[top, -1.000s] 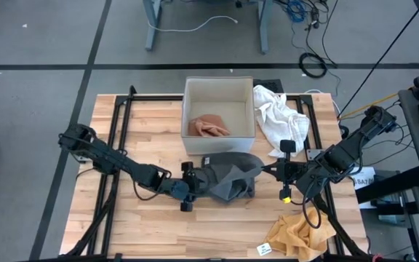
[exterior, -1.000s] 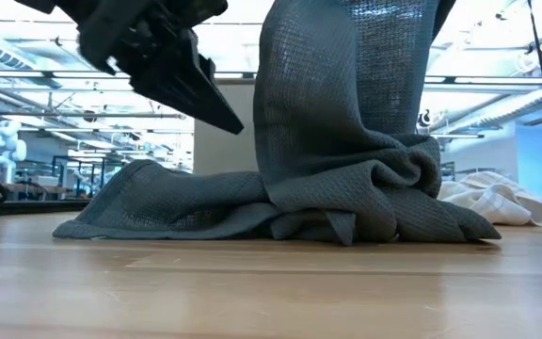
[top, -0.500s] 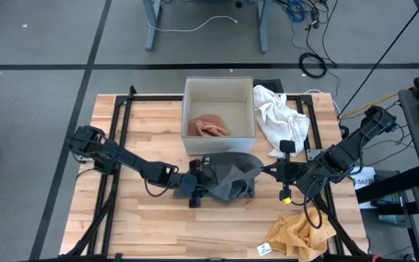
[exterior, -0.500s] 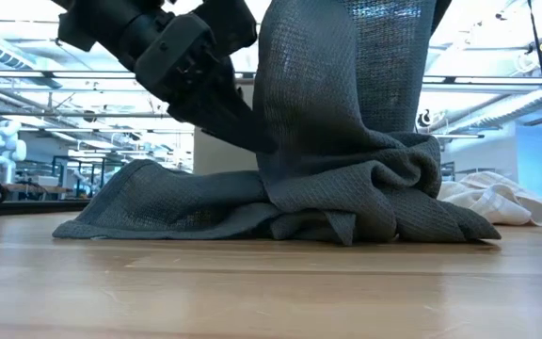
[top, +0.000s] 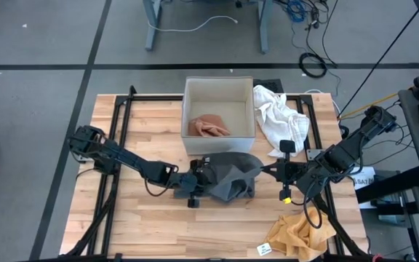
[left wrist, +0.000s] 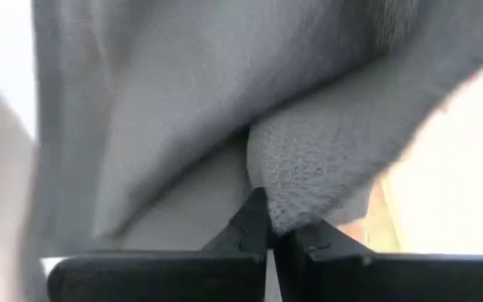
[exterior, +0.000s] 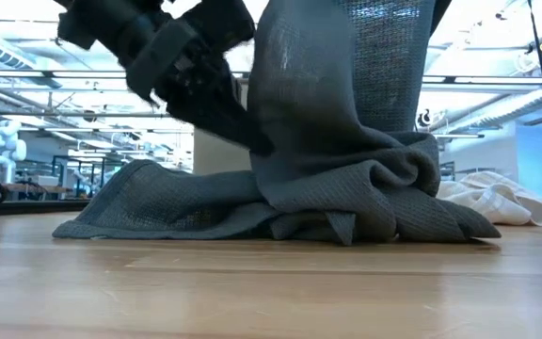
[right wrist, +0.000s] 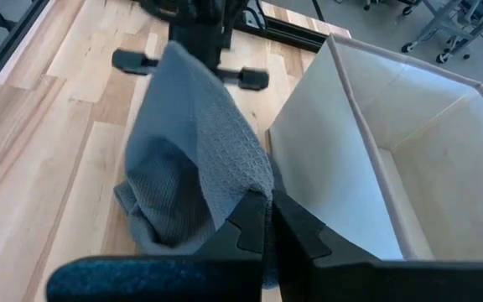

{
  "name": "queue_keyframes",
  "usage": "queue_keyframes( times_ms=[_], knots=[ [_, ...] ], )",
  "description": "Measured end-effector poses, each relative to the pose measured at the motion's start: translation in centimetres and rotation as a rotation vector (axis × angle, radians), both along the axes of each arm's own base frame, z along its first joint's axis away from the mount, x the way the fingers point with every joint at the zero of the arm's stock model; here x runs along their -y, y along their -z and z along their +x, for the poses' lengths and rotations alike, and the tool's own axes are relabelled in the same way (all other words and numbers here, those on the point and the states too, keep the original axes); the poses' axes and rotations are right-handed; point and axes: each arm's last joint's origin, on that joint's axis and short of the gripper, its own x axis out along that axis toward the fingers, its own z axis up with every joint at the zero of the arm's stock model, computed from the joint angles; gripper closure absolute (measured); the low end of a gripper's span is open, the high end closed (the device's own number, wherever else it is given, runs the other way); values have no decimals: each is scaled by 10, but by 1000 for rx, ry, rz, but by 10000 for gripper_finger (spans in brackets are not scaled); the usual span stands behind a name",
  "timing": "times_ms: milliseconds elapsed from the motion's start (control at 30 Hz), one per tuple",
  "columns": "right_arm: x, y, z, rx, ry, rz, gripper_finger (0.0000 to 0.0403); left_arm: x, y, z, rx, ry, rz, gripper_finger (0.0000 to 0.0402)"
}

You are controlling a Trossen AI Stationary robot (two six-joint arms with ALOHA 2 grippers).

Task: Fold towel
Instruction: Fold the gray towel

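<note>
A grey waffle-weave towel [top: 231, 178] is half raised at the table's middle. Its upper part [exterior: 346, 104] hangs from above, and its lower part [exterior: 205, 202] lies heaped and spread on the wood. My right gripper [top: 269, 169] is shut on the raised part, on the towel's right side. My left gripper [top: 201, 180] has come in from the left and is shut on the left side of the hanging cloth [exterior: 269, 141]. My left gripper pinches a rounded fold of the towel [left wrist: 296, 197] between its two fingertips, on the left edge of the hanging part. The fingers slant down from the table's left. How many layers are in the pinch I cannot tell. My right gripper pinches the towel's top [right wrist: 243, 191] between its two shut fingers, which slant down from the table's right. The cloth hangs slack below them [right wrist: 195, 143], and its lower end lies bunched on the table [right wrist: 162, 222].
A white open box [top: 219, 91] holding a pink cloth [top: 208, 127] stands right behind the towel. A white cloth [top: 282, 116] lies at the far right and a yellow cloth [top: 300, 233] at the near right. Bare wood lies at the near left.
My left gripper has moved toward the table's right and slightly down, up to the hanging towel, and has shut on its left edge. The towel and my right gripper have kept still.
</note>
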Motion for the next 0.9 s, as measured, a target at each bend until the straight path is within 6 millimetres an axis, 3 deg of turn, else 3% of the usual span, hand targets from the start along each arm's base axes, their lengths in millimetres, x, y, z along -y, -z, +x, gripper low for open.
queue_keyframes(
  times_ms=[233, 433, 600, 733, 800, 900],
  knots=[
    [1, 2, -2, -25, 3, -14, 403, -2, -47, -31, 14, -17, 71, 398],
    [-1, -2, 0, 4, -32, -20, 403, 4, -126, -66, 88, 0, 106, 400],
    [-15, -23, 5, 158, -279, 26, 403, 19, -194, -91, 226, 131, 129, 400],
    [-22, -43, -6, 234, -458, 64, 403, 31, -244, -110, 324, 205, 160, 400],
    [-25, -54, -13, 261, -516, 95, 403, 36, -261, -119, 366, 233, 178, 401],
    [-29, -67, -23, 284, -584, 132, 403, 40, -271, -126, 378, 256, 222, 401]
  ],
)
